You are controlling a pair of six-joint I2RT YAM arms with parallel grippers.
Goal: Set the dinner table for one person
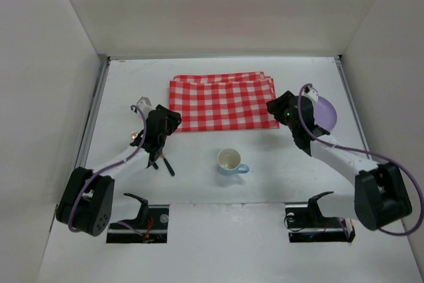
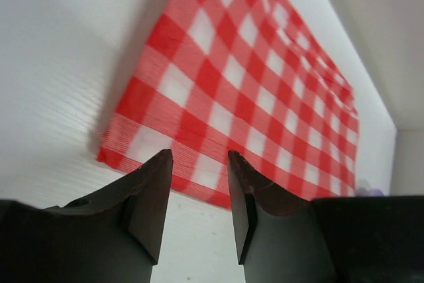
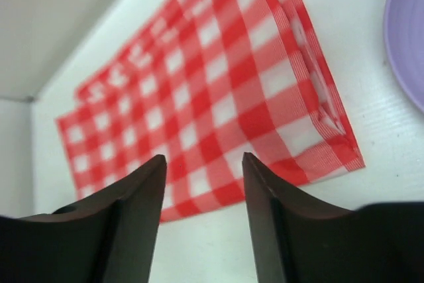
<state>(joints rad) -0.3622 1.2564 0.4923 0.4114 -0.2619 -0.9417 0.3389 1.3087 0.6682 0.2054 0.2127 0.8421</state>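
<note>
Two-corner approach geometry

Dinner table beneath both arms; at its far centre, folded checked cloth, long axis left-right. Near-left corner just ahead of left gripper, near-right corner just ahead of right gripper; neither arm nearer. Both jaw pairs spread, nothing pinched

I count one checked cloth; near it one cup, one purple plate, and dark utensils I cannot number

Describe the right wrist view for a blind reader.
The right tool, open and empty, points at a folded red-and-white checked cloth on the white dinner table. A lilac plate shows partly at right.
</note>
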